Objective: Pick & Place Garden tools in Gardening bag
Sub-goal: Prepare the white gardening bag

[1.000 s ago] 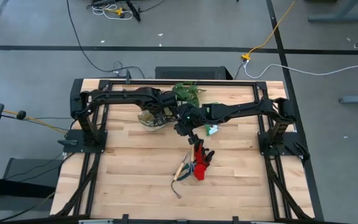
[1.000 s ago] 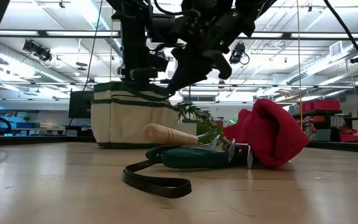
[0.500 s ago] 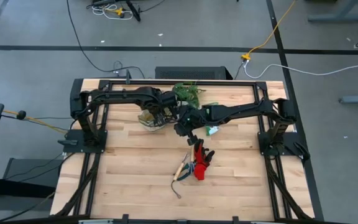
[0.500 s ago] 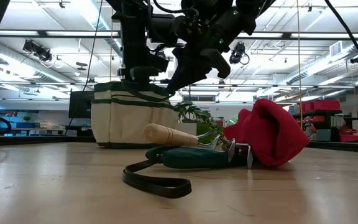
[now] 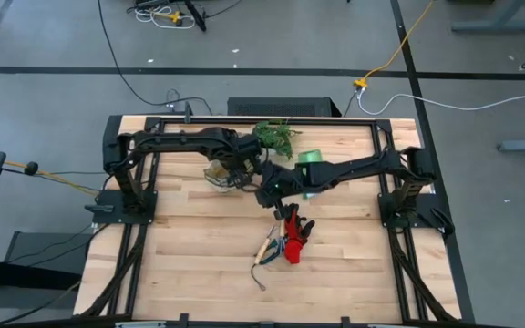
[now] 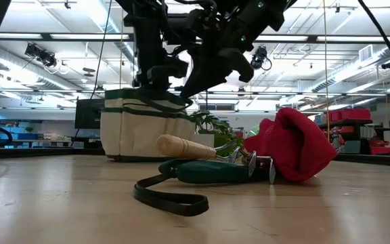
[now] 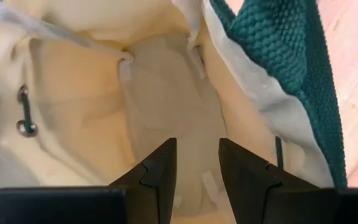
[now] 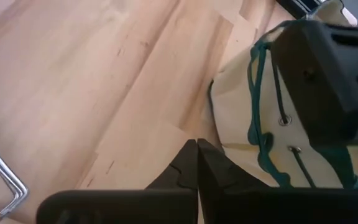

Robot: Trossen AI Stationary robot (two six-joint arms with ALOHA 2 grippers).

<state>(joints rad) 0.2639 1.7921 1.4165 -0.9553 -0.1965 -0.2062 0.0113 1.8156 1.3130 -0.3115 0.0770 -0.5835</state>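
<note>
Lying rake (image 5: 269, 246), handle toward bag (image 5: 219, 175)

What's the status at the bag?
Left gripper inside the bag, part open, nothing between fingers. Right gripper shut, empty, beside the bag. Gloves and rake on table; spray bottle by the plant.

bag (image 5: 219, 173) left of plant (image 5: 276, 137) | gloves (image 5: 295, 235), rake (image 5: 269, 248) before both
</note>
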